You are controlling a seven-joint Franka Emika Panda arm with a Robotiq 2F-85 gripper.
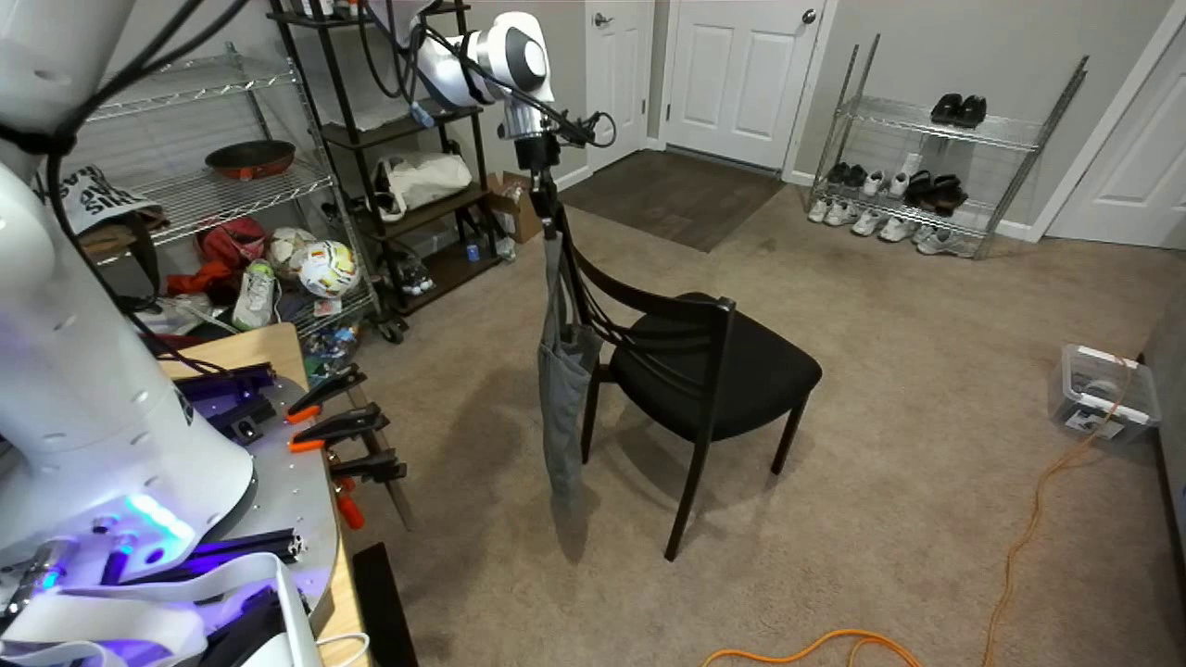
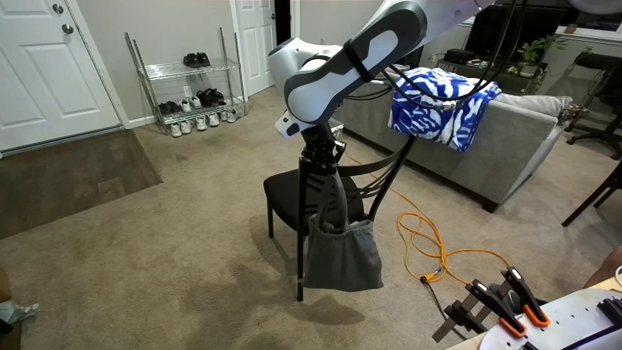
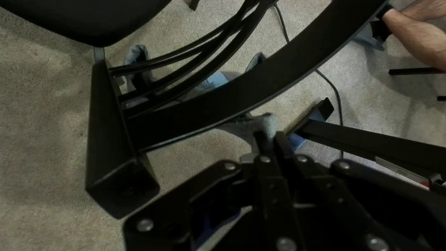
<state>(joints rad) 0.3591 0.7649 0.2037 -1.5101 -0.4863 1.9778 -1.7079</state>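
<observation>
Tool (image 3: 271, 139) is pinched narrow, holding the grey bag (image 2: 343, 260) by its straps (image 2: 342, 200). Bag hangs straight below the tool, long axis close to vertical, dropping away from the tips; body is flat, and its side edge (image 1: 563, 408) reads thin in an exterior view. Tight neighbour is the chair (image 1: 718, 366): back post (image 3: 108, 146) just left of the tool in the wrist view, carpet (image 3: 202, 150) showing in the gap, top rail (image 3: 251, 87) running from that post across just beyond the tips. Seat (image 3: 87, 17) is past the rail from the tool. Key relation: straps and tool sit beside the post top, on the outer side of the backrest, and I see no strap looped round the post. Can't tell if strap touches rail; tip height against rail is hard to judge too. Rail hides part of the bag in the wrist view. Hem looks off the carpet. Single arm, so nothing else is nearer. Counter (image 1: 278, 347) with clamps (image 1: 343, 424) is well apart from the tool.
</observation>
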